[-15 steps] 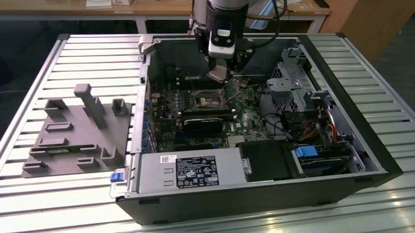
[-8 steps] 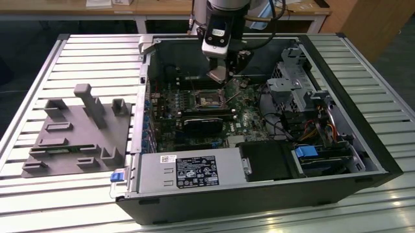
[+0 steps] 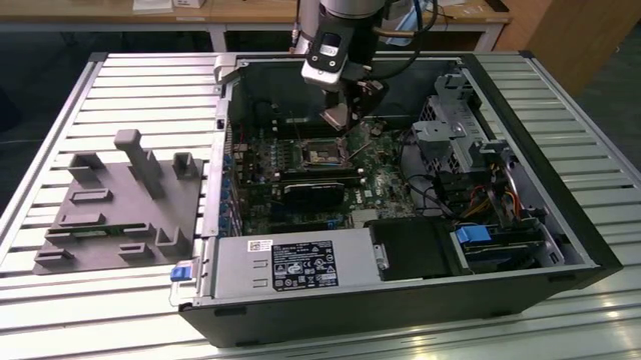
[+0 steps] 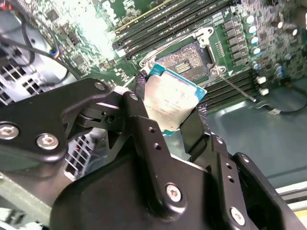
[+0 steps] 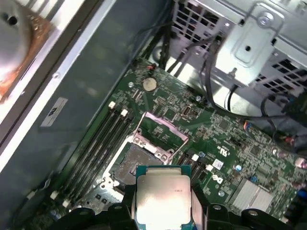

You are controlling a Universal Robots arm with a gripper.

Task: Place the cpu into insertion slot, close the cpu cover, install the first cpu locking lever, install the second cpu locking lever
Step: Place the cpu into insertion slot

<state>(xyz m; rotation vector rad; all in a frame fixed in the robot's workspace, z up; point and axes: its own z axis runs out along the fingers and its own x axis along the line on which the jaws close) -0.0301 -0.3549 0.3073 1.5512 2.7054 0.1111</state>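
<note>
Seen from the exterior view, the arm hung down from above into the open computer case. The case lay on its side on the slatted bench, with a grey fixture block off to the exterior view's left. The tool pointed almost straight down over the motherboard, just above the insertion slot. From there, though, you couldn't tell what it carried.

The wrist views settled it. The cpu was pinched by its edges between the two black fingers, which were closed to just the chip's width. Its silvery top faced the camera, and it was held clear of the board, not in the socket. In the first wrist view the cpu cover stood tipped up at one edge of the bare, dark socket. In the second wrist view a thin metal lever stuck out beside the socket.
</note>
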